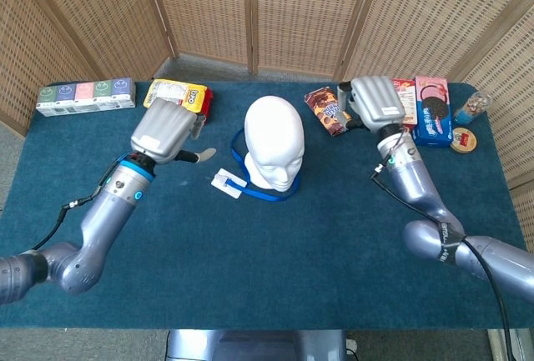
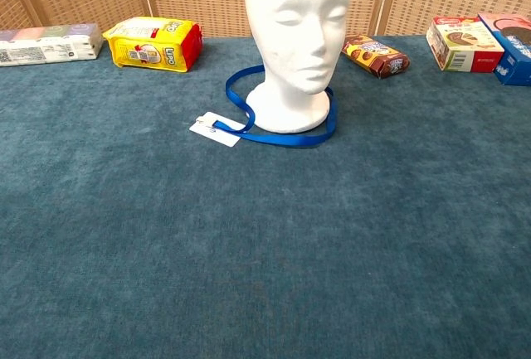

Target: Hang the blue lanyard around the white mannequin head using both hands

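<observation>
the blue lanyard [image 2: 286, 136] lies in a loop on the desk [image 2: 265, 251] around the base of the white mannequin head [image 2: 294, 27], which stands upright near the middle; its white card [image 2: 216, 128] lies flat on the blue cloth just to the left of the base. the left robot hand [image 1: 164, 132] hovers left of the head, back plate up, holding nothing, one fingertip poking out toward the head; how wide its fingers are cannot be told. the right robot hand [image 1: 375, 102] hangs well right of the head, above a brown snack packet [image 1: 324, 109], also holding nothing, its thumb and a finger poking out toward the packet. both forearms slope down toward the desk's near corners.
</observation>
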Available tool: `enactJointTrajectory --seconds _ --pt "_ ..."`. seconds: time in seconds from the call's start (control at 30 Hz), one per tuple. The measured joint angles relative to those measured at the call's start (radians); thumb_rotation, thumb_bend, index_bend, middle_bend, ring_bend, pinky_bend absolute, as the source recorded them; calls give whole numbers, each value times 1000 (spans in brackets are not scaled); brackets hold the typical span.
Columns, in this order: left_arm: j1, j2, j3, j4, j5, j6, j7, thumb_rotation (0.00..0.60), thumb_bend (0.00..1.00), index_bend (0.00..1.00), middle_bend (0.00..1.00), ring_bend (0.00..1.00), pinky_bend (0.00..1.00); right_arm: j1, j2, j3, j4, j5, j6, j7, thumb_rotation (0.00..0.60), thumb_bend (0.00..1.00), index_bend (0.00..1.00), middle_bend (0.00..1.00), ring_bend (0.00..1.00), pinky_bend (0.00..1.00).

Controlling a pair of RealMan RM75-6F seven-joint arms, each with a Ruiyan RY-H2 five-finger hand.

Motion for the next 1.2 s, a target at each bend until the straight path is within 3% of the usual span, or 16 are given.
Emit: enactJointTrajectory --seconds 0.17,0.33,0.53,0.73,1.2 --pt "62 34 10 -48 33 34 -54 229 197 561 960 912 975 -57 31 4 -54 -22 63 31 600 347 620 975 1000 1000" --pt "118 61 23 -88 71 62 -106 201 194 549 788 735 755 -114 61 -1 -110 -51 112 64 600 348 607 891 964 975" --pt "204 86 44 -135 118 107 -193 186 193 539 679 582 519 -198 84 -19 -181 -104 191 111 600 371 605 766 803 833" --pt "358 105 110 -169 230 198 -299 176 193 533 648 546 478 -328 102 -81 -273 -230 319 157 600 379 605 694 706 770" --pt "726 94 312 -136 567 482 -443 169 191 531 616 506 409 -558 88 -215 -364 -401 541 136 600 379 605 637 640 729"
